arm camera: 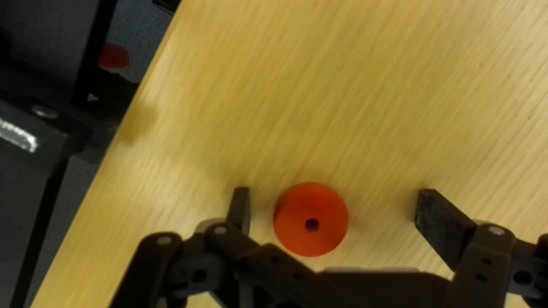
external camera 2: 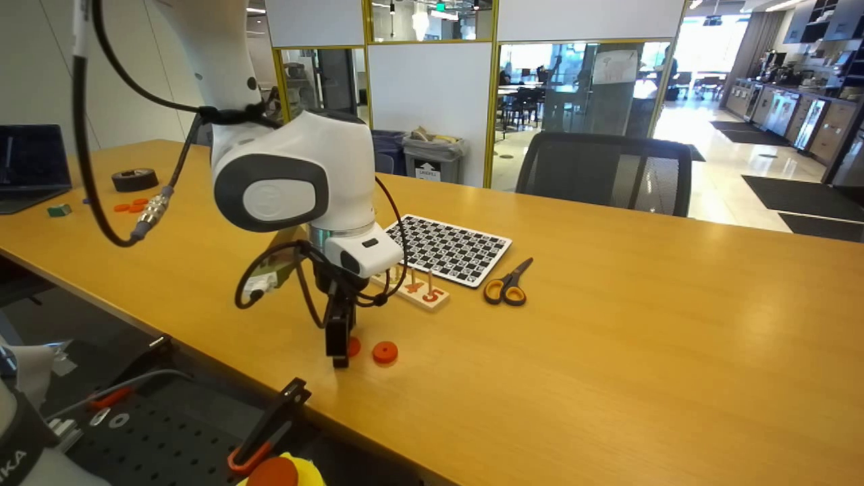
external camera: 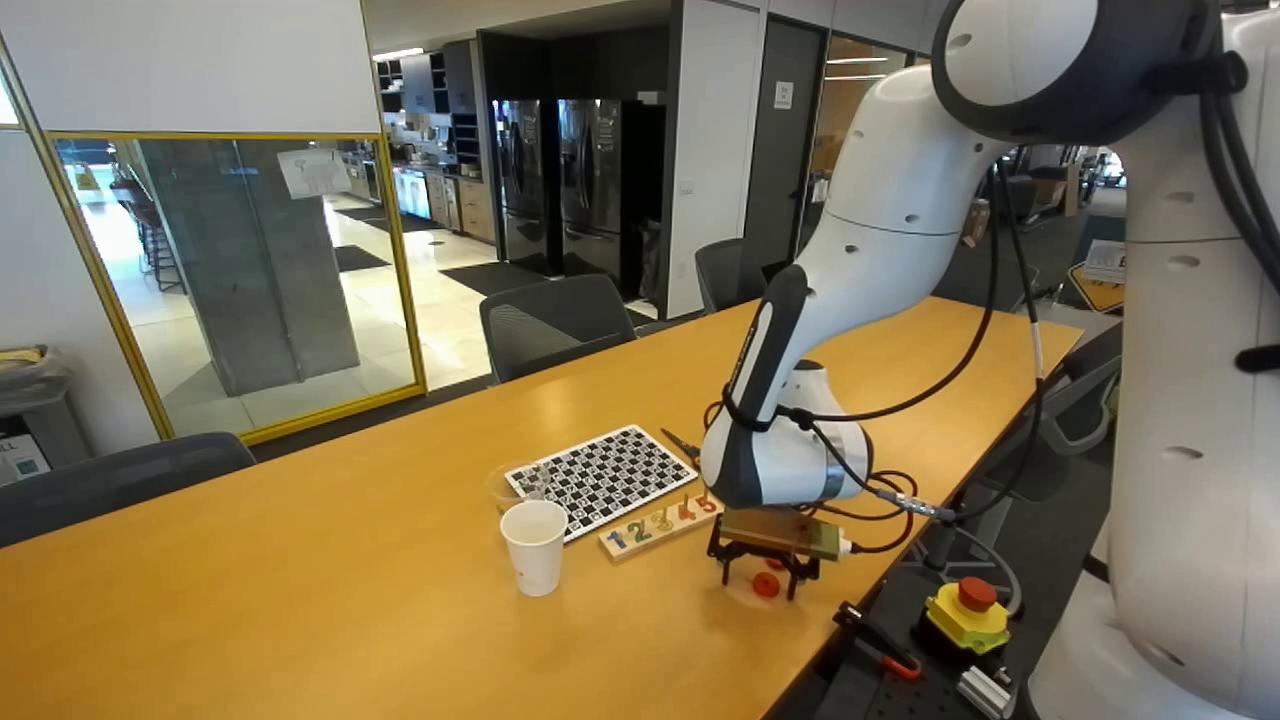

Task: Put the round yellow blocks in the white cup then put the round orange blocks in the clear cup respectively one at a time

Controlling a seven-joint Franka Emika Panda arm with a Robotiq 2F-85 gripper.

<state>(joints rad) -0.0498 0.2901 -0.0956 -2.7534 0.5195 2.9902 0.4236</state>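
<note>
Claw [arm camera: 333, 203] gapes wide astride an orange disc [arm camera: 311, 210]; only an exterior view shows the white cup [external camera: 535, 550].

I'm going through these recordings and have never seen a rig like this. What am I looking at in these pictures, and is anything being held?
The machine is a robot arm, steered by a person, ending in a two-fingered gripper. The two wide pictures come from cameras standing outside it; the close-up comes from a camera on its wrist. On the table, an exterior view shows a white cup, a clear cup just behind it, and a wooden strip with the numbers 1 to 5. A checkered board and scissors show in both exterior views. Nothing is held: the gripper is open, its fingers on either side of an orange disc, with a gap on each side. A second orange disc lies nearby.
</note>
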